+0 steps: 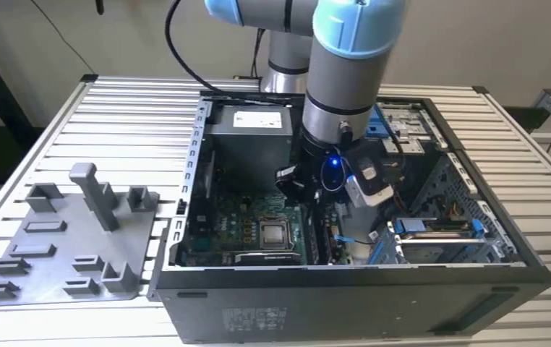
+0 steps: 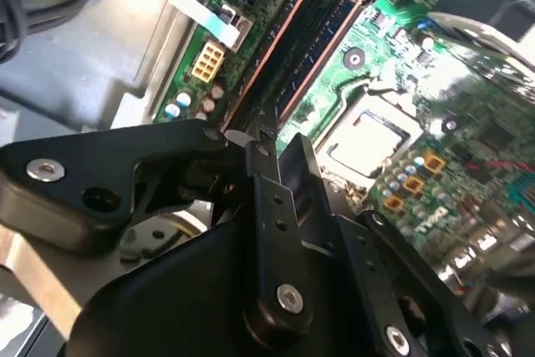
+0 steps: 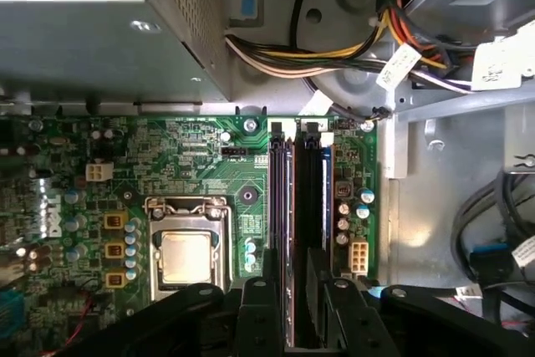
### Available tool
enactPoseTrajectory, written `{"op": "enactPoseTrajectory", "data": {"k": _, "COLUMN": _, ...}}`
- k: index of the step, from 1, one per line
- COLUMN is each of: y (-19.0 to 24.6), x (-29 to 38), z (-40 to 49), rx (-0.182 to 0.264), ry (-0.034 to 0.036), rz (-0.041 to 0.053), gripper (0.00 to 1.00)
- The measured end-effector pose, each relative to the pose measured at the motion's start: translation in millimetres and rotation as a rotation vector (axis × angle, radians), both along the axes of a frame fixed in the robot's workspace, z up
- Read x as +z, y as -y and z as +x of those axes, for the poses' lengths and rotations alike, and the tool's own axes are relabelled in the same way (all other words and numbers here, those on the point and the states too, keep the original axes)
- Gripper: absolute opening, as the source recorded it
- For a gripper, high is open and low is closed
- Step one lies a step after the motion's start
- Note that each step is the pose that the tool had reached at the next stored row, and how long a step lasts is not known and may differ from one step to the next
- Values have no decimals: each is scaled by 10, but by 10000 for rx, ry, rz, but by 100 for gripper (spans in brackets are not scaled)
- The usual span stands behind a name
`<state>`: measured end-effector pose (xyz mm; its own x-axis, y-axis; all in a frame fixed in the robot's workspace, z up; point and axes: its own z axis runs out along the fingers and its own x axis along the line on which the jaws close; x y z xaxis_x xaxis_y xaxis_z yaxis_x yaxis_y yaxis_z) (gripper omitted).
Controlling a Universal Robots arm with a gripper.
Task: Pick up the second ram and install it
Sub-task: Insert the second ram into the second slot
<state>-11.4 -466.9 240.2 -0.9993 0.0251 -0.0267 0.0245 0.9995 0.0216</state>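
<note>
Landmark: silver square processor socket [image 3: 185,252] on the green motherboard [image 3: 201,156], inside the open black computer case [image 1: 353,296].
Task's thing: the second ram [image 3: 285,206], a long narrow dark stick seen edge-on, appears to stand in the long slot nearest the socket. A further black slot lies just beyond it, away from the socket.
Gripper: the black gripper [image 3: 292,277] sits over the stick's middle, beside the socket. I cannot tell whether it is clamped on the stick or loose.
Step, as I judge it: seating the stick in its slot.
Doing it well: keep the stick upright and in line with the slot. Press straight down and evenly, so that neither end rides high.
Risk: a tilted push could strain the board.
Writing: the white sticker [image 1: 261,119] on the grey power supply beyond the socket, the pale cable tags [image 3: 397,64] and the case-front label [image 1: 251,316] all carry print too small to make out.
</note>
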Motion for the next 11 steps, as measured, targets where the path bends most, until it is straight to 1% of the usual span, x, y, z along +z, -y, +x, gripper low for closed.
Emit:
{"op": "enactPoseTrajectory", "data": {"k": 2, "y": 0, "x": 0, "z": 0, "rx": 2, "ry": 1, "rz": 3, "gripper": 28}}
{"op": "enactPoseTrajectory", "data": {"k": 3, "y": 0, "x": -1, "z": 0, "rx": 4, "ry": 1, "rz": 4, "gripper": 26}}
{"op": "enactPoseTrajectory", "data": {"k": 4, "y": 0, "x": -1, "z": 0, "rx": 5, "ry": 1, "rz": 4, "gripper": 19}}
{"op": "enactPoseTrajectory", "data": {"k": 5, "y": 0, "x": 0, "z": 0, "rx": 6, "ry": 1, "rz": 3, "gripper": 19}}
{"op": "enactPoseTrajectory", "data": {"k": 6, "y": 0, "x": 0, "z": 0, "rx": 8, "ry": 1, "rz": 3, "gripper": 13}}
{"op": "enactPoseTrajectory", "data": {"k": 7, "y": 0, "x": 0, "z": 0, "rx": 9, "ry": 0, "rz": 2, "gripper": 11}}
{"op": "enactPoseTrajectory", "data": {"k": 11, "y": 0, "x": 0, "z": 0, "rx": 14, "ry": 1, "rz": 2, "gripper": 11}}
